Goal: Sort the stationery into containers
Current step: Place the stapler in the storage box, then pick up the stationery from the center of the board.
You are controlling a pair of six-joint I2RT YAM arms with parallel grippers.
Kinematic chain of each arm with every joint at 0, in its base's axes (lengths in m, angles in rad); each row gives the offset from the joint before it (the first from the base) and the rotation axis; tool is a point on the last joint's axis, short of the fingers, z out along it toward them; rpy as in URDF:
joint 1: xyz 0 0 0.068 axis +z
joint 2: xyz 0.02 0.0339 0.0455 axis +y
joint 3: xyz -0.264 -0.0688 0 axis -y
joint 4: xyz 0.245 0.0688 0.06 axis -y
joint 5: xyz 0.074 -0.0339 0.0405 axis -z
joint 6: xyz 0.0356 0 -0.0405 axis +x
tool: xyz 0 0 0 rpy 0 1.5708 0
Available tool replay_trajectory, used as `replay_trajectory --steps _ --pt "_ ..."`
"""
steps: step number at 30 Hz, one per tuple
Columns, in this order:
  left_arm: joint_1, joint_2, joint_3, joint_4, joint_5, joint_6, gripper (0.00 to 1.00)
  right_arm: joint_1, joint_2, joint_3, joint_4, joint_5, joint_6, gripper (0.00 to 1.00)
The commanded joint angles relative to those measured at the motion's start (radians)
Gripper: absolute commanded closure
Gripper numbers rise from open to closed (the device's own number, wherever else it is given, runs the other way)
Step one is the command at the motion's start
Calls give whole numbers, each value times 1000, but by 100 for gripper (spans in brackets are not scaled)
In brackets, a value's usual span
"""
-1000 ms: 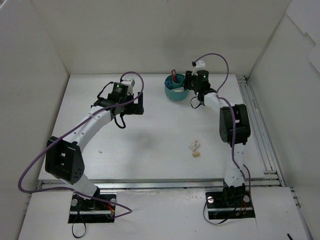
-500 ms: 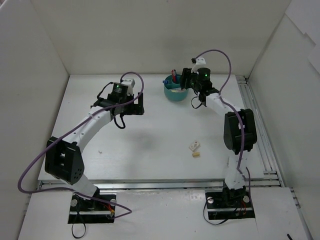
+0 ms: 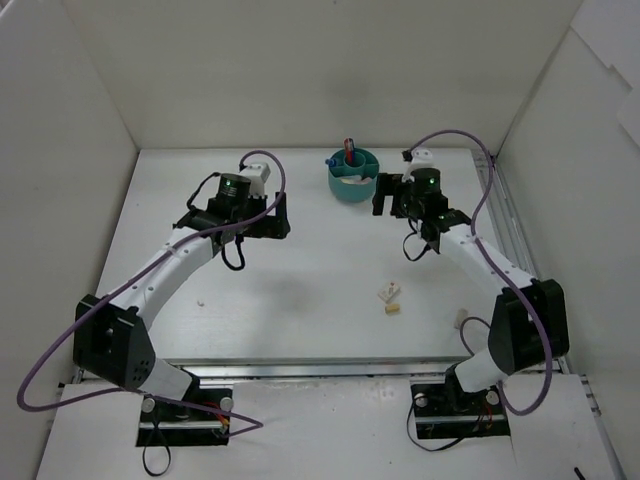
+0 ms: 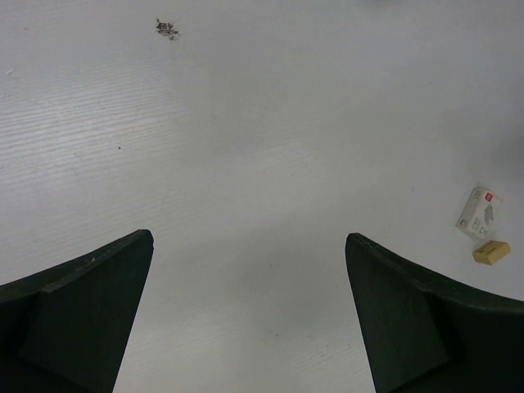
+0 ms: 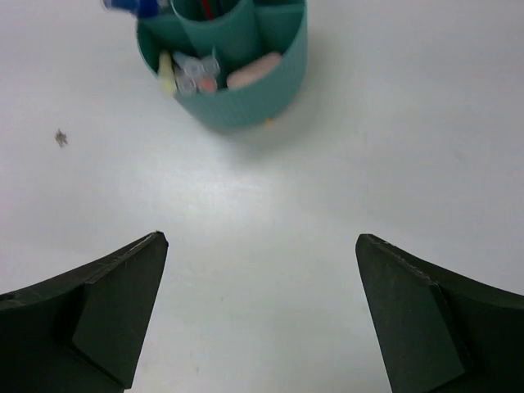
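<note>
The right arm (image 3: 482,262) has pulled back from the teal cup (image 3: 353,178) and swung its elbow out to the side. Now the right gripper (image 5: 260,239) hangs just beside the cup, spread wide, holding nothing. The left gripper (image 4: 247,236) is spread too (also empty) over the table (image 3: 300,300). The cup holds pens (image 3: 347,153), with a pinkish eraser (image 5: 252,72) in a ring part. A white eraser (image 3: 390,291) and a tan eraser (image 3: 393,309) lie side by side on the table, well apart from the cup.

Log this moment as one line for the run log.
left gripper: jaws open, empty | right gripper: jaws open, empty, teal cup ahead | white eraser, tan eraser loose on table | sort unfinished
</note>
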Motion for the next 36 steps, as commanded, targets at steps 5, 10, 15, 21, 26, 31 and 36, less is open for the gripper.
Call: replay_trajectory --steps 5,10,15,21,26,31,36 --pt "-45 -121 -59 100 49 27 0 124 -164 -142 -462 259 314 2" --pt "-56 -167 -113 91 21 -8 0 227 -169 -233 -462 353 528 2" --pt "-56 -241 -181 72 -22 -23 0 256 -60 -239 -460 367 621 2" --pt "-56 -290 -221 49 -72 -28 0 277 -23 -270 -472 351 718 10" --pt "-56 -296 -241 60 -79 -24 0 283 -48 -323 -509 373 769 12" --pt "-56 -273 -230 58 -73 -22 0 293 -64 -311 -555 400 769 15" --pt "-56 -272 -231 71 -68 -22 0 299 -84 -325 -569 416 776 41"
